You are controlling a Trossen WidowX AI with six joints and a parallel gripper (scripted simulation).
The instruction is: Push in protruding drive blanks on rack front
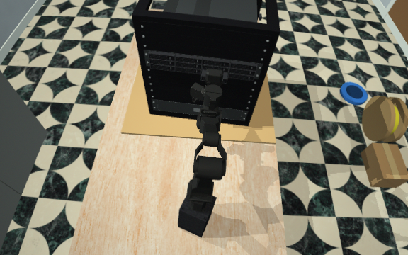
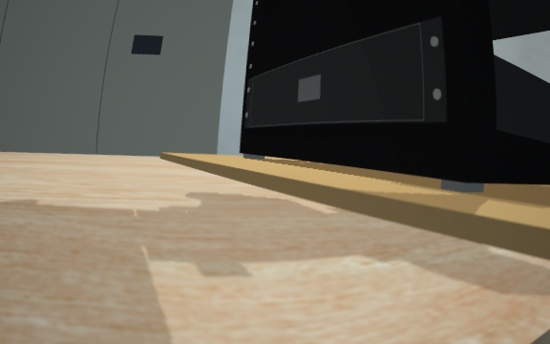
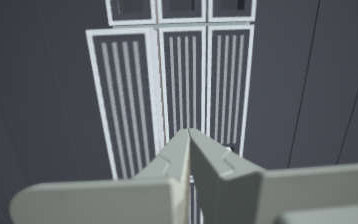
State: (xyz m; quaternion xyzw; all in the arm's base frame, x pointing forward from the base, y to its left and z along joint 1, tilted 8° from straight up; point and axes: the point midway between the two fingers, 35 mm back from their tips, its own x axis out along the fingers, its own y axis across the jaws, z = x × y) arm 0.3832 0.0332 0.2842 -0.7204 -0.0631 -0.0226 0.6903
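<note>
- Your gripper [image 3: 189,132] is clenched tight, fingers pressed together, with nothing between them; in the wrist view its tip points at the middle blank [image 3: 182,80] of three slatted ones standing side by side.
- The left blank [image 3: 122,95] looks larger and nearer than the other two in that view, so it seems to stick out; the right blank [image 3: 229,80] lines up with the middle one; a small pale tab shows just right of the fingertips, low on the right blank.
- From the top, your arm [image 1: 209,142] reaches straight forward from its base [image 1: 196,212] on the table [image 1: 137,184]; the wrist sits against the row of blanks [image 1: 176,64] across the upper part of the rack [image 1: 140,42].
- The rack stands upright on a tan board [image 1: 137,124]; in the exterior view its feet rest flat on that board [image 2: 399,201], and a grey panel [image 2: 351,81] spans its lower front.
- On the floor to the right lie a blue ring [image 1: 346,96], a round tan drum [image 1: 381,118] and a box [image 1: 384,164], well apart from the rack.
</note>
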